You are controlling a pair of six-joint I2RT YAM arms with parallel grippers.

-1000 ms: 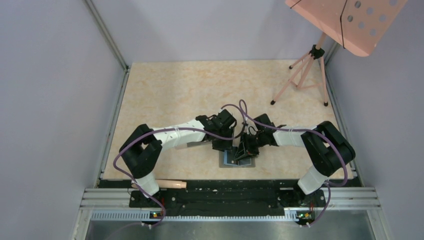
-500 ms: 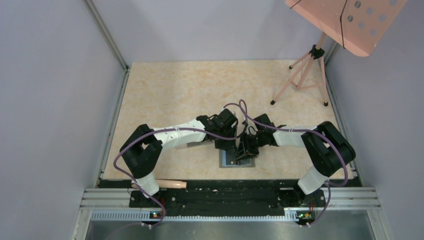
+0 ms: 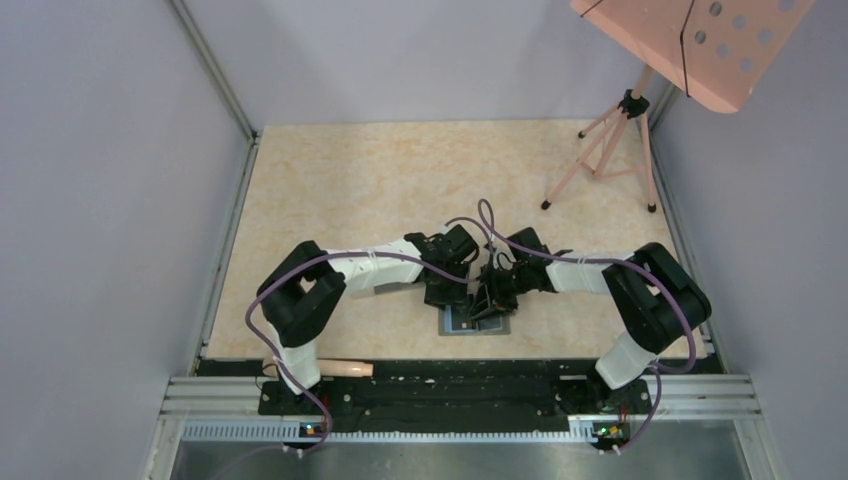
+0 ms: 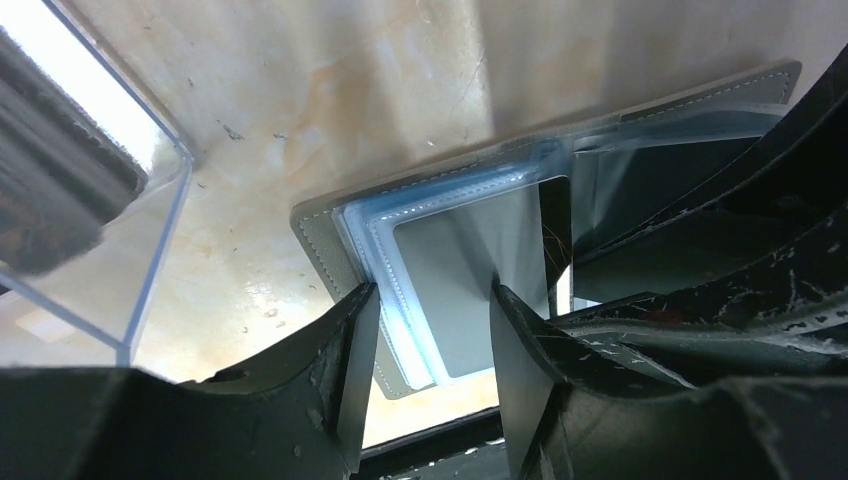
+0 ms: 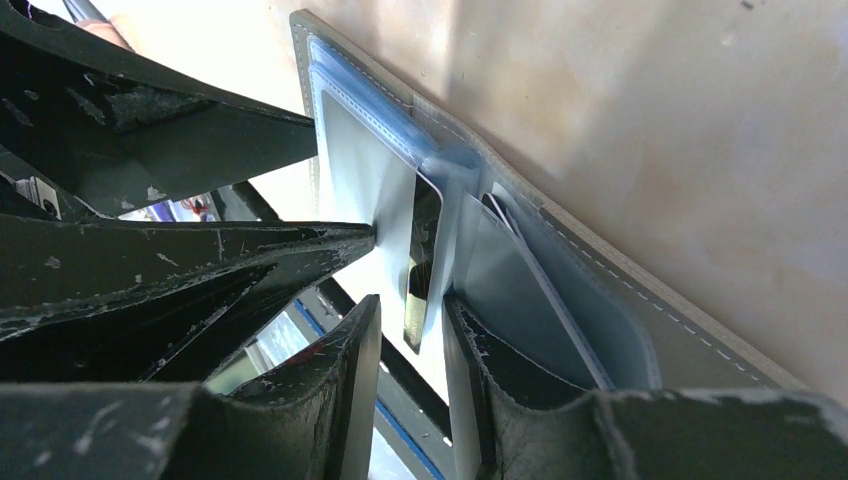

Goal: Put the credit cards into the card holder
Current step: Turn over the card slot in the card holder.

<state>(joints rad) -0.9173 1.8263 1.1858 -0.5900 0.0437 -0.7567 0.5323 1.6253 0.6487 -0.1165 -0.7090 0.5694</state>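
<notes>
The gray card holder point(image 3: 477, 323) lies open near the table's front edge, with its blue-gray inside up. In the left wrist view my left gripper point(image 4: 428, 368) is open just above the holder's left half point(image 4: 440, 250). My left gripper point(image 3: 446, 295) and right gripper point(image 3: 487, 302) stand side by side over the holder. In the right wrist view a black credit card point(image 5: 422, 262) stands on edge at the holder's fold point(image 5: 560, 280). Its lower end lies between the narrowly parted fingers of my right gripper point(image 5: 412, 375), with a gap on the left side. The card also shows in the left wrist view point(image 4: 556, 232).
A clear plastic box point(image 4: 95, 210) stands left of the holder, partly under my left arm point(image 3: 392, 290). A wooden stick point(image 3: 335, 368) lies at the front edge. A pink tripod point(image 3: 600, 155) with a pink board point(image 3: 700, 45) stands at the back right.
My left arm's elbow has swung to the right and its gripper has shifted slightly toward the front. The right arm and the holder have not moved.
</notes>
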